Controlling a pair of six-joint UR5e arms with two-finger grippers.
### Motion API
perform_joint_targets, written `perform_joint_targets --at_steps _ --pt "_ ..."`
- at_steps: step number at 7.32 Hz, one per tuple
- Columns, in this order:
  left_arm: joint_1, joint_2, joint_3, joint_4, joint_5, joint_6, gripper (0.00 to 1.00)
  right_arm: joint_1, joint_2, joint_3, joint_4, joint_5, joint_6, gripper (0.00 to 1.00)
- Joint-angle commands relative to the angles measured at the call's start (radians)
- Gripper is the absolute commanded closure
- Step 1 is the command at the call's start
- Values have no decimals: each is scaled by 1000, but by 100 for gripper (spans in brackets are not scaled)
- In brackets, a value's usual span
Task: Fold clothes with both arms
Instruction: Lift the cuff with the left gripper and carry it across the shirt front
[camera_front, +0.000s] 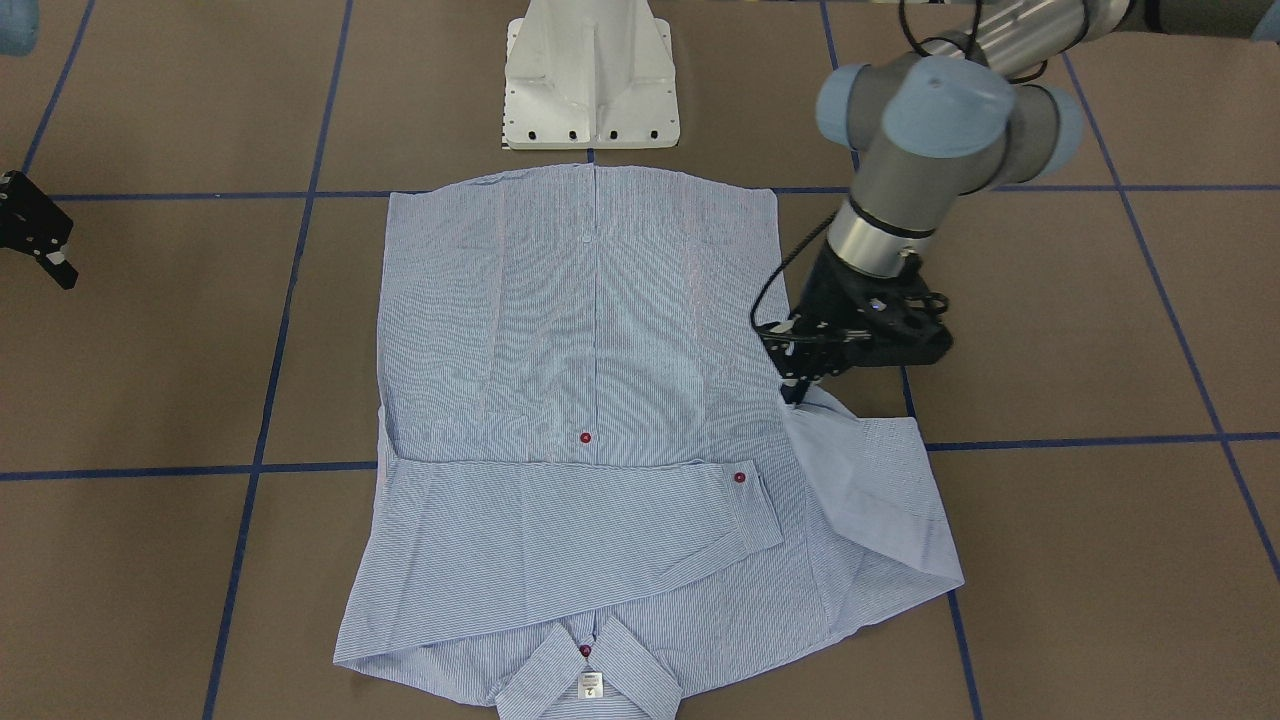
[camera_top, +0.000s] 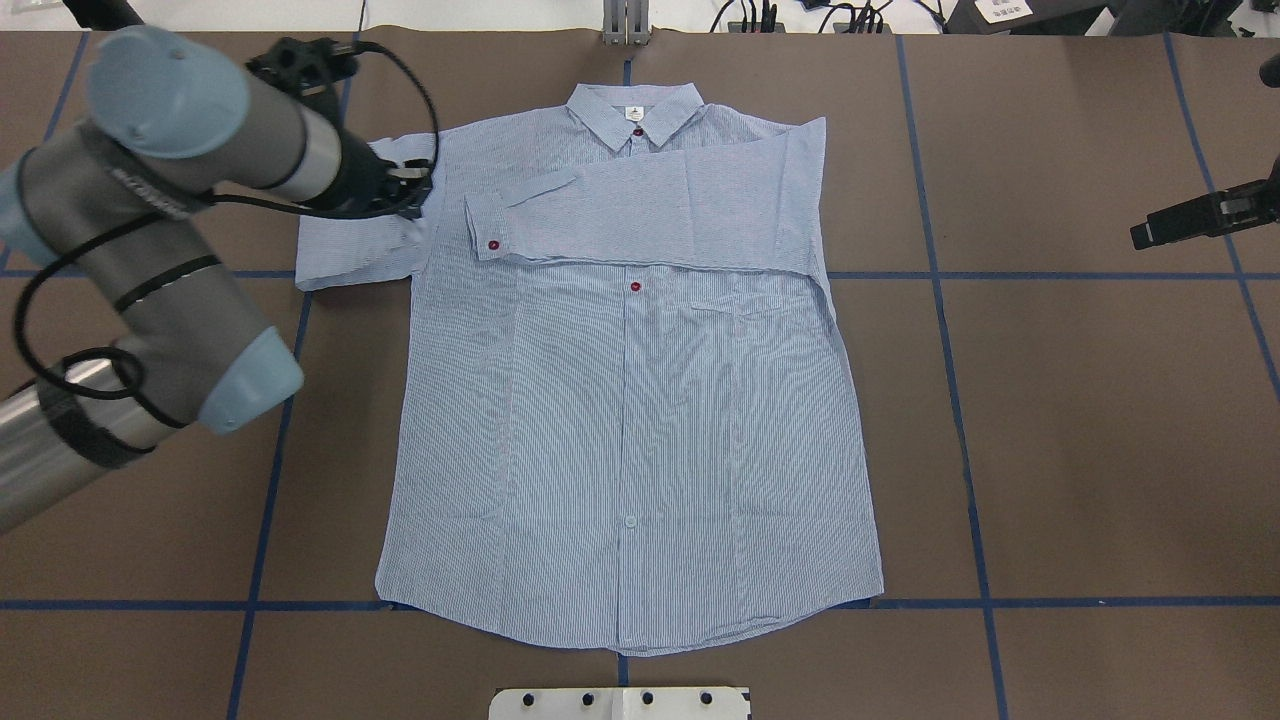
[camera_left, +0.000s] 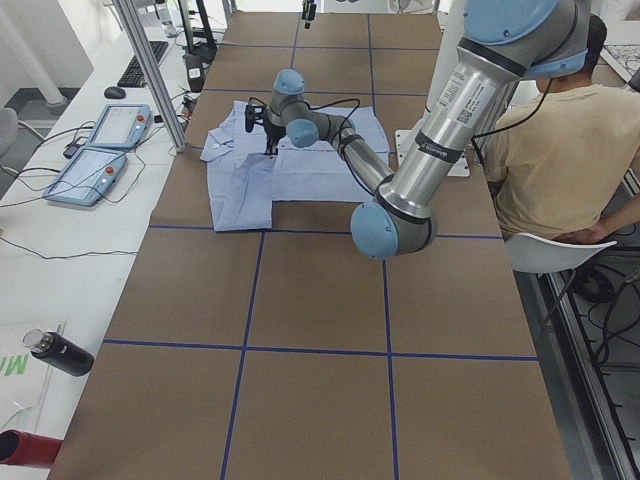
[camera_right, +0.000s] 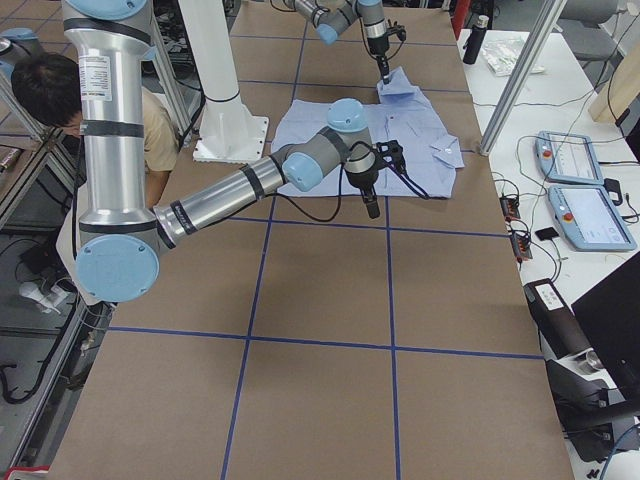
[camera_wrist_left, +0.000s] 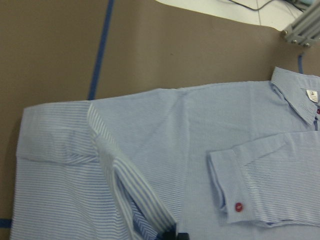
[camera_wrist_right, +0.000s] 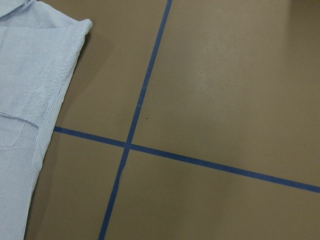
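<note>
Fingers (camera_front: 794, 386) of the left gripper (camera_top: 414, 208) are pinching a raised ridge of cloth on the shirt (camera_top: 620, 420). They are closed on it near the cuff end of the left sleeve (camera_top: 345, 245). From the left wrist camera we are seeing the striped fold running straight down into the dark tips.

The shirt is lying front up and buttoned on the brown table (camera_top: 1060, 420). Its collar (camera_top: 635, 112) is pointing away from the robot and its hem (camera_top: 625, 640) is sitting just short of the white pedestal (camera_front: 590, 90). We are finding the right sleeve (camera_top: 650, 215) folded flat across the chest. Its cuff (camera_top: 490, 225), with a red button, is reaching toward the left gripper, near it but apart. The left sleeve is lying doubled and rumpled beside the body, over a crossing of the blue tape lines (camera_top: 1100, 602) gridding the table. The pocket (camera_top: 745, 310) is showing just below the folded right sleeve.

Off on the robot's right, the right gripper (camera_top: 1142, 238) is hanging over bare table, well apart from the shirt. We cannot tell whether its fingers are open or closed. Its wrist camera is taking in only the shirt's edge and crossing tape. In the side views, a person (camera_left: 555, 150) in a beige top is sitting at the robot's side of the table.
</note>
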Motion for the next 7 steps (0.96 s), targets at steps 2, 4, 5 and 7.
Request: perform_joint_targets --at_steps 2,4,5,7 --pt "95 -370 351 40 45 -181 100 0 1 -9 3 -2 0 0" --pt "150 -473 480 29 47 -242 100 0 0 -10 3 -2 2 0" --pt "170 -477 489 14 74 -248 100 0 4 -13 3 -2 2 0" --pt "199 -490 541 -38 94 -268 100 0 6 -15 3 -2 2 0"
